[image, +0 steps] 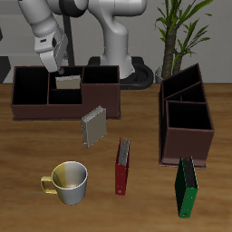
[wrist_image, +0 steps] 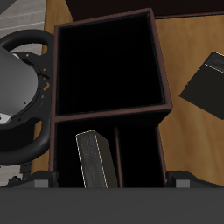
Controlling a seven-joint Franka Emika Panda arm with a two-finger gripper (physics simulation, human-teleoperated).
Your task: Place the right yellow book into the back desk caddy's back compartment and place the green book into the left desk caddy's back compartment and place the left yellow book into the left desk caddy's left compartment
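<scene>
Right, gripper (image: 56,70) hangs over the back desk caddy (image: 36,107), a yellow book (image: 66,82) upright in its small middle section; can't tell if the jaws are released. Green book (image: 187,188) lies by the right desk caddy, untouched.

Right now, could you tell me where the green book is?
The green book stands near the table's front edge, just in front of the right desk caddy.
</scene>
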